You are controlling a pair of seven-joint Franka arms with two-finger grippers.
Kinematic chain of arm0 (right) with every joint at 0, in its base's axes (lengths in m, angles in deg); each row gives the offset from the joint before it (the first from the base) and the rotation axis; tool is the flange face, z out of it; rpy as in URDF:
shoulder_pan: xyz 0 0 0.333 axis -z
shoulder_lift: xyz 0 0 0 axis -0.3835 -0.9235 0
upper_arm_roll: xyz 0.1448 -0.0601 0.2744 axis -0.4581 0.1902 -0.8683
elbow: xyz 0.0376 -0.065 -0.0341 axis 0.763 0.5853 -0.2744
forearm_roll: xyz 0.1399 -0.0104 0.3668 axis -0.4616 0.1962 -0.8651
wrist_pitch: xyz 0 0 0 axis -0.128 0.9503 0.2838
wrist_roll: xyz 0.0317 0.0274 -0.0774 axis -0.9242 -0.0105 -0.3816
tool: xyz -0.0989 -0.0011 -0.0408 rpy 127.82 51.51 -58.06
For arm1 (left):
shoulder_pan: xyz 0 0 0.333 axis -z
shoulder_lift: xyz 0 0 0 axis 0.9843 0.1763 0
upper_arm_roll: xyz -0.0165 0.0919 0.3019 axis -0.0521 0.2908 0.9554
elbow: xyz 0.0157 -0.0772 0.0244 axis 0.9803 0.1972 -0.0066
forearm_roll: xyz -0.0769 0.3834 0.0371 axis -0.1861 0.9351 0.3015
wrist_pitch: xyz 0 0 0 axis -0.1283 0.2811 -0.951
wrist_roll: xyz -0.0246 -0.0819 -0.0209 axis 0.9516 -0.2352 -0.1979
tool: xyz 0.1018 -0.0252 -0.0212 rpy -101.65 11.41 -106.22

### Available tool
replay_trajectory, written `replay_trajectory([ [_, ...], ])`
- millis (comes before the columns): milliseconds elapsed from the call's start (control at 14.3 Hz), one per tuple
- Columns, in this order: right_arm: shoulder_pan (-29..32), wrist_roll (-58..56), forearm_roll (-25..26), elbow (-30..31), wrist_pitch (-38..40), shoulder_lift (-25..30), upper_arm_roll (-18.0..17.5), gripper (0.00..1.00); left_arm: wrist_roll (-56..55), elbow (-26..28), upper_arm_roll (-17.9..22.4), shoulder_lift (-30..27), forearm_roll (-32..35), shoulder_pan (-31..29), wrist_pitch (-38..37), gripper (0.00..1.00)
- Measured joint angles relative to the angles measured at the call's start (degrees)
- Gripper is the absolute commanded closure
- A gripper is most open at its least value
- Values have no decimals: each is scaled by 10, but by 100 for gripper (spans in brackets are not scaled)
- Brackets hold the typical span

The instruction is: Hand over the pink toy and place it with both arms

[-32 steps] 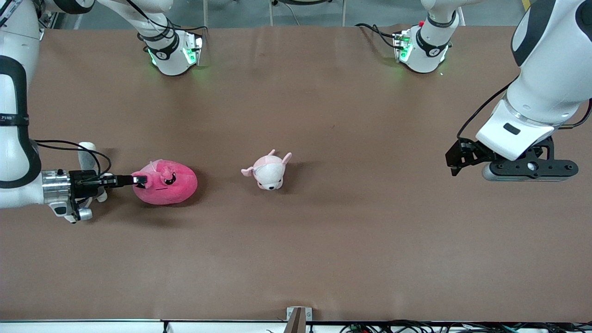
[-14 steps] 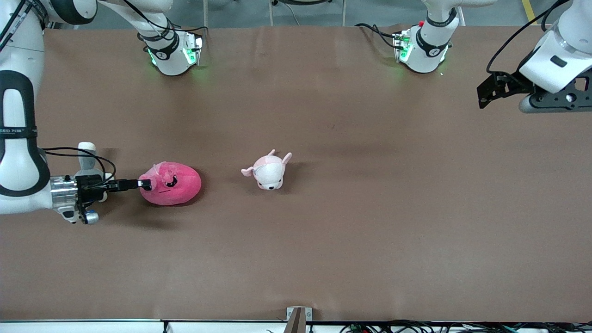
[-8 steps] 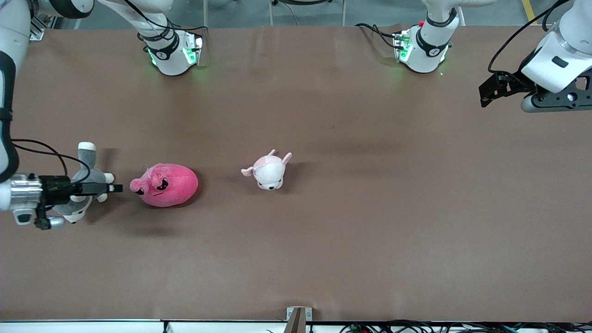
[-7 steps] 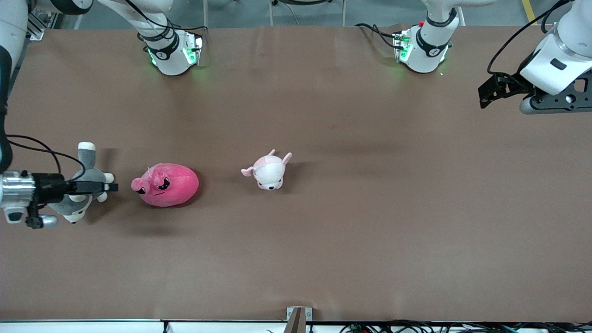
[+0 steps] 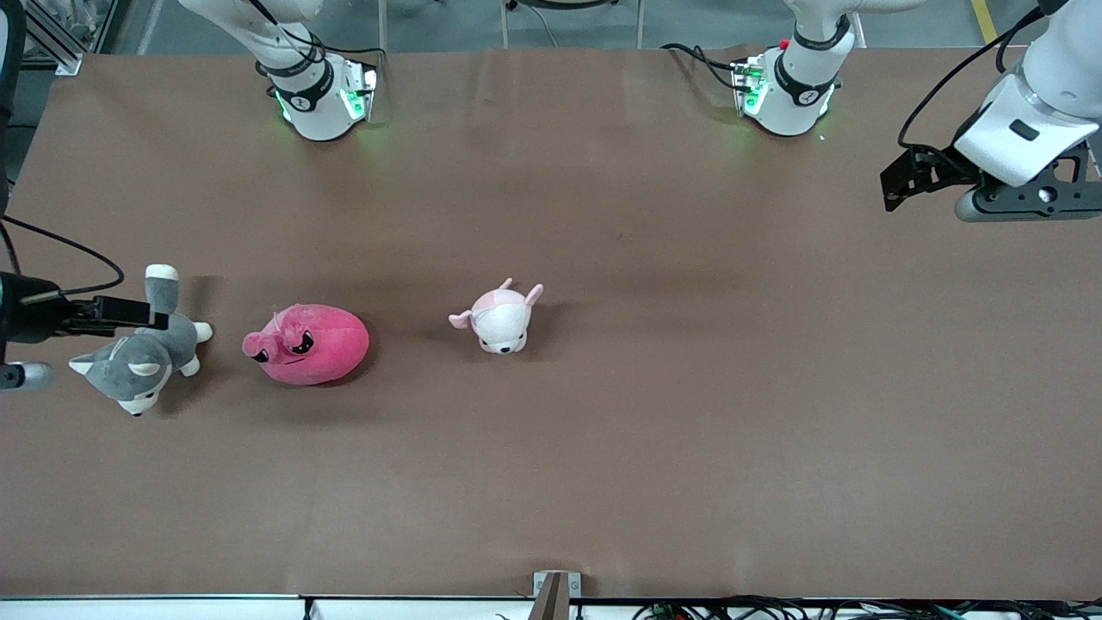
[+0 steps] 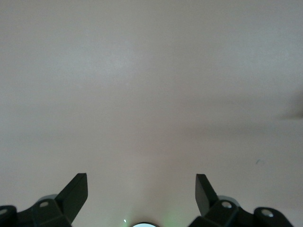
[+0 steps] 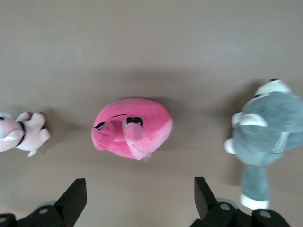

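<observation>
The pink toy [image 5: 306, 344], a hot-pink plush with black angry eyes, lies on the brown table toward the right arm's end. It also shows in the right wrist view [image 7: 132, 127]. My right gripper [image 5: 159, 315] is open and empty, apart from the toy, up over the tail of the grey husky. In the right wrist view the right gripper [image 7: 139, 187] has its jaws wide apart with nothing between them. My left gripper [image 5: 891, 182] hangs open and empty over bare table at the left arm's end. In its own view the left gripper [image 6: 141, 182] sees only table.
A grey-and-white husky plush [image 5: 138, 357] lies beside the pink toy toward the right arm's end, also in the right wrist view [image 7: 262, 135]. A pale pink-and-white puppy plush [image 5: 501, 316] lies mid-table [image 7: 21, 132]. The arm bases [image 5: 323, 95] stand at the table's edge.
My right gripper has let go of the pink toy and drawn back toward the right arm's end, uncovering the husky. The toy stays on the table. The left arm has also shifted.
</observation>
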Motion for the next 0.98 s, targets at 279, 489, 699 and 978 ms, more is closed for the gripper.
replay_trajectory([
  [279,-22,14,91,-48,-4,5,0,0,0,-2,-10,0,0,0,2,0],
  [489,-18,14,99,-65,-4,15,4,0,-1,-2,-15,0,0,1,3,0],
  [699,-15,17,99,-73,-2,37,5,0,-1,-4,-17,1,0,1,5,0],
  [978,-15,32,99,-73,2,59,4,0,-4,-7,-22,8,-1,1,11,0],
])
